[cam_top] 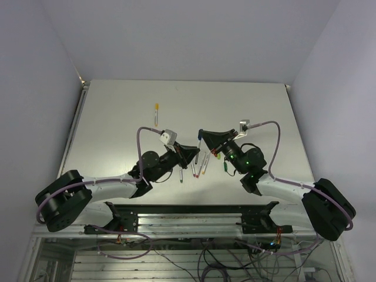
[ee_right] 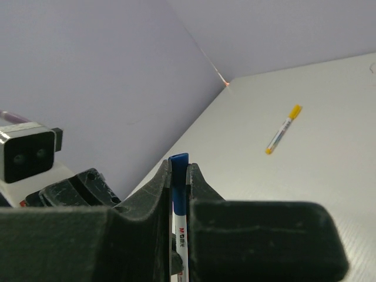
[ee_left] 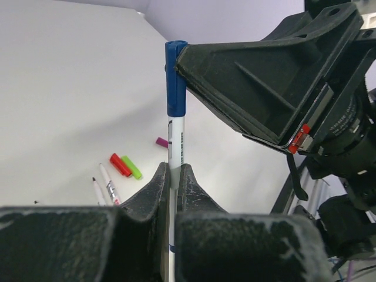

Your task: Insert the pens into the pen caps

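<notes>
In the left wrist view the pen disappears at 6 o'clock between the left fingers, and its tip is hidden inside the blue cap. Loose pens at 8 o'clock are cut short by a finger. The right arm runs off at 3 o'clock. In the right wrist view the pen leaves the frame at 6 o'clock, and a camera is clipped at 9 o'clock. From above, the loose pens' tip colours can partly be made out.

My left gripper reaches toward 2 o'clock, my right gripper toward 10 o'clock; both clamped tight, tips nearly meeting.
</notes>
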You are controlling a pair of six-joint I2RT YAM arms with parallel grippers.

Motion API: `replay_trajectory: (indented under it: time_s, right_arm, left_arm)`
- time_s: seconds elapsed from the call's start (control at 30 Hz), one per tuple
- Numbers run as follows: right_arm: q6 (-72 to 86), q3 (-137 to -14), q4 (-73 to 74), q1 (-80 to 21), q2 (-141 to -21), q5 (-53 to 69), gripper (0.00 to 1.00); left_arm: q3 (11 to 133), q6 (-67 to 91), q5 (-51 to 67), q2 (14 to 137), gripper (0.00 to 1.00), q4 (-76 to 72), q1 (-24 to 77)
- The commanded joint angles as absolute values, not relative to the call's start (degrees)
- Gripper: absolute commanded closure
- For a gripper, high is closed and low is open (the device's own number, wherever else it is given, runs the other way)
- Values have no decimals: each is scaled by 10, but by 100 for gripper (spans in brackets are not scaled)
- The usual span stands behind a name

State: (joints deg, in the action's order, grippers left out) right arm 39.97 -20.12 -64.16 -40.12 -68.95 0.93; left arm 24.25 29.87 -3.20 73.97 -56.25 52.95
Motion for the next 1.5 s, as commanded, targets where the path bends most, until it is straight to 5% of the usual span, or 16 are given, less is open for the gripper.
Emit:
replay_trajectory:
  time_s: [0.0, 0.63, 0.8, 0.9, 1.2, 1.47]
  right_arm:
    - [386, -183, -509, -436, -721, 53, 100]
    - [359, -225, -471, -456, -736, 5, 100]
    - [311, -268, -425, -456, -706, -29, 76]
    - [278, -295, -391, -456, -672, -66, 70]
    - [231, -292, -308, -456, -555, -151, 67]
    - [265, -251, -237, -455, -503, -222, 67]
  left_arm:
    - [295, 254, -137, 711, 93, -672, 517]
    - [286, 246, -150, 705, 93, -619, 518]
    - [266, 260, -138, 721, 93, -584, 517]
    - [248, 262, -155, 732, 93, -567, 517]
    - [307, 198, -261, 779, 93, -426, 503]
    - [476, 176, -240, 927, 93, -272, 369]
